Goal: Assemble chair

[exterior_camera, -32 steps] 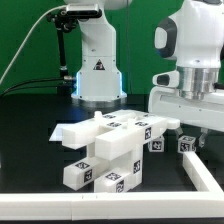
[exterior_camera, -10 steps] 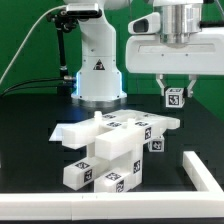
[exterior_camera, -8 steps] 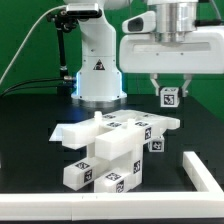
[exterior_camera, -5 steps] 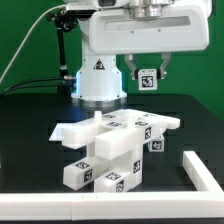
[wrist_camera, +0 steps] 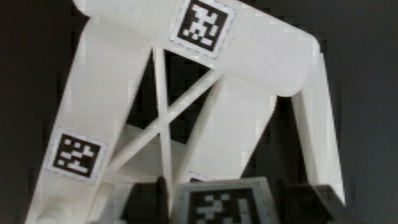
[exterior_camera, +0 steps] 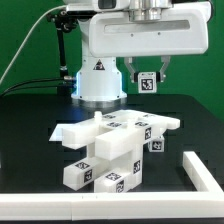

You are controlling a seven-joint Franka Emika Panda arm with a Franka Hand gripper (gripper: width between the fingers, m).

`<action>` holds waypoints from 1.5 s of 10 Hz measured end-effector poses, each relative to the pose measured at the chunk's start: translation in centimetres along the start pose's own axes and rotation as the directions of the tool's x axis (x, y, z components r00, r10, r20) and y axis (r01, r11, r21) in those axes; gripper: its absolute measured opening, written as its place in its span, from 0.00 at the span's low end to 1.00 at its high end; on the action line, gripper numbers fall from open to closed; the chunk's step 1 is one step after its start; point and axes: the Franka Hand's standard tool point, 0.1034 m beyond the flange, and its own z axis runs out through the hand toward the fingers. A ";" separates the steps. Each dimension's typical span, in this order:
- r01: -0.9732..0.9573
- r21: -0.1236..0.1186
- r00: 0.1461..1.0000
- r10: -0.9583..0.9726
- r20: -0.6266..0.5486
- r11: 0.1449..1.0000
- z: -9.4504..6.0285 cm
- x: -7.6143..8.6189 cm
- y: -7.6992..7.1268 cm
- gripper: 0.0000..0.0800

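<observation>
High up, 1 small white cube [exterior_camera: 148, 84] with a black tag hangs in the air, over the table. The gripper [exterior_camera: 148, 79] pinches it tight between its 2 fingers. Well below, the other chair pieces [exterior_camera: 112, 142] lie joined in one frame on the black table [exterior_camera: 30, 140]. 1 loose cube [exterior_camera: 155, 146] sits just beside the frame, on the exterior view's right. A long white rail [exterior_camera: 90, 206] lies along the table's near edge.

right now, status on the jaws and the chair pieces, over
Jaws shut on small tagged cube, high above the table. Other chair pieces joined together below. White rail at table edge, apart from frame.
</observation>
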 end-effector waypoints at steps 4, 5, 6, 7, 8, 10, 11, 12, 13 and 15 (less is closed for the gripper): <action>0.090 -0.017 0.996 -0.090 0.001 0.996 -0.4 4.0 3.4 0.36; 0.091 -0.018 0.996 -0.091 0.002 0.996 -0.3 3.9 3.3 0.36; 0.091 -0.018 0.996 -0.091 0.003 0.996 -0.3 3.8 3.4 0.36; 0.091 -0.019 0.996 -0.091 0.003 0.996 -0.3 3.8 3.4 0.36; 0.100 -0.023 0.995 -0.100 -0.001 0.995 -0.2 4.0 3.4 0.36; 0.164 -0.059 0.986 -0.166 -0.030 0.985 0.2 5.6 3.4 0.36; 0.185 -0.072 0.981 -0.188 -0.039 0.980 0.5 6.4 3.4 0.36; 0.186 -0.079 0.981 -0.190 -0.038 0.979 1.0 6.6 3.5 0.36; 0.184 -0.082 0.981 -0.188 -0.042 0.979 1.3 6.5 3.3 0.36; 0.187 -0.083 0.980 -0.191 -0.046 0.979 2.0 6.4 2.9 0.36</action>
